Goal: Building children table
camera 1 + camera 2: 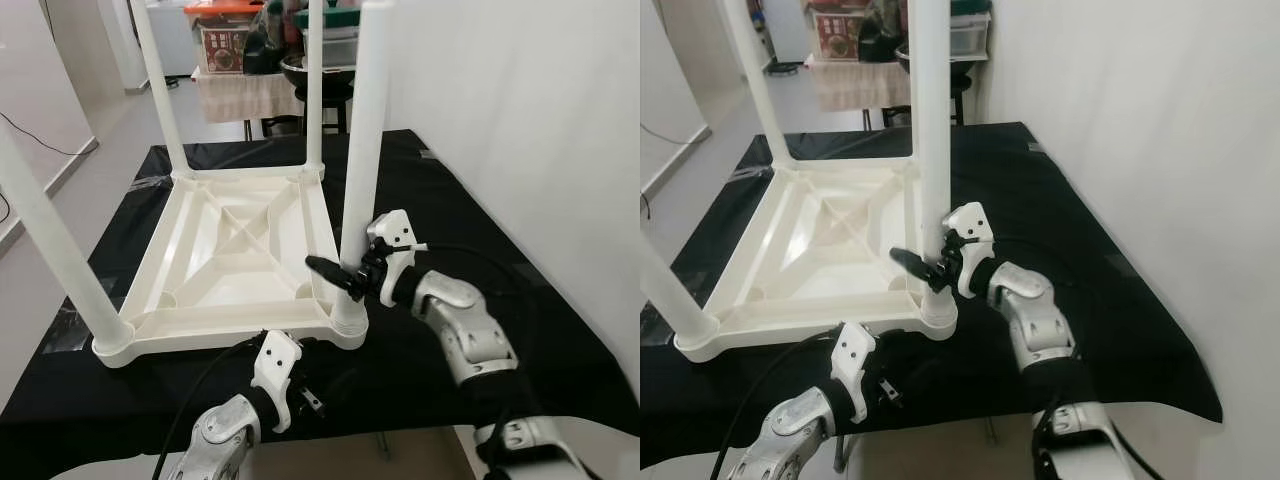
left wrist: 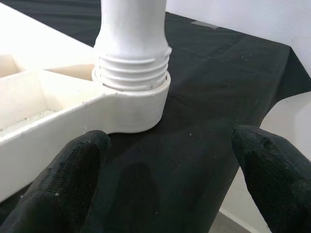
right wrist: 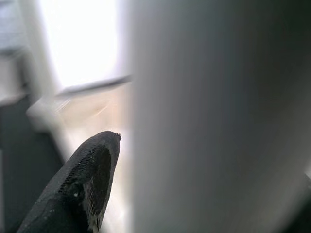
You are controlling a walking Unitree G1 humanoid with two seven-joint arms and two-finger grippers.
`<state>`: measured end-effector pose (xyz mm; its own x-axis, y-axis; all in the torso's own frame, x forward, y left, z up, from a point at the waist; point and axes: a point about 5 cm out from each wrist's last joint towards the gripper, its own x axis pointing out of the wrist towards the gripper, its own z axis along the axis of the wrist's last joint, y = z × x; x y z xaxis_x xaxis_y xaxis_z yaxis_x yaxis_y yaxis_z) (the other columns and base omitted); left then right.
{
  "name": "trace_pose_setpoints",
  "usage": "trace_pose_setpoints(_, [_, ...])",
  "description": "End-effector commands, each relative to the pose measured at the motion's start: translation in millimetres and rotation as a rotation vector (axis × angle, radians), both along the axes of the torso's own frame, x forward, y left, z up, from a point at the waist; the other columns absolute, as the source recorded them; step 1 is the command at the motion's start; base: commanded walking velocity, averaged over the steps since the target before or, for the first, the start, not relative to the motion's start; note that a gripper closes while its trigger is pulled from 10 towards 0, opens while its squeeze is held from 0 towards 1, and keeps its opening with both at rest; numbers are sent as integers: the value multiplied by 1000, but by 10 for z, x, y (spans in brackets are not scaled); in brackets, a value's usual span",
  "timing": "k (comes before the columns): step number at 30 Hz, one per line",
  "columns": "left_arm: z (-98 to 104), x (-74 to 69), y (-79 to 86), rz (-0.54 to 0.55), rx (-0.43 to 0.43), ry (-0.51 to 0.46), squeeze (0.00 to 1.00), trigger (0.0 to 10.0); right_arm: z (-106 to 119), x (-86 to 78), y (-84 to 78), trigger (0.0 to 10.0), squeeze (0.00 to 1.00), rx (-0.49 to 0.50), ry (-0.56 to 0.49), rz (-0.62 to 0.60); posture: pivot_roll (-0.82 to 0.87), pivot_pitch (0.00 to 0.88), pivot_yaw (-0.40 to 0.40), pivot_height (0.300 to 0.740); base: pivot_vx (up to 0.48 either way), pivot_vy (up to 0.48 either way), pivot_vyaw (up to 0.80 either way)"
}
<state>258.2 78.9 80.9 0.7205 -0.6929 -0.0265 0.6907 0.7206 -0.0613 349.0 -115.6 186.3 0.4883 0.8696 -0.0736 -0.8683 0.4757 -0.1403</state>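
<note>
Fingers of the right gripper [image 1: 345,280] stand open around the near-right leg [image 1: 362,150], threads still exposed at its socket; the left gripper [image 2: 170,194] hangs open at 6 o'clock; all four legs stand in the upturned tabletop [image 1: 240,250] on the desk [image 1: 460,200].

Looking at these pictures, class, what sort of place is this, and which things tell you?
Probably a lived-in home or hallway, not a workshop: an upturned white plastic children's table lies on a black cloth-covered surface, with cluttered storage boxes behind and plain white walls.
</note>
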Motion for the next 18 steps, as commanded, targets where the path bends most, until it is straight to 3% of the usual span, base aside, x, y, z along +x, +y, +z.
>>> trace_pose_setpoints(1, [-5,-17,0,-3,-10,4,0,10000,-30,-23,69,10000,0,-20,14,96,-6,0,-28,740,0,0,0])
trace_pose_setpoints(7, [-1,-30,32,13,-8,-3,0,10000,-22,32,48,10000,0,-74,48,206,4,0,-37,740,0,0,0])
trace_pose_setpoints(8, [-2,-40,18,9,-3,-5,0,10000,-15,56,39,9490,0,-83,63,234,1,0,-36,740,0,0,0])
trace_pose_setpoints(10, [-6,-51,-9,3,4,-9,0,10000,-2,71,13,0,0,-78,90,275,-2,0,-33,740,0,0,0])
trace_pose_setpoints(18, [28,-36,19,1,-20,-2,0,10000,-40,29,-42,0,0,-45,93,305,-7,0,-21,740,0,0,0])
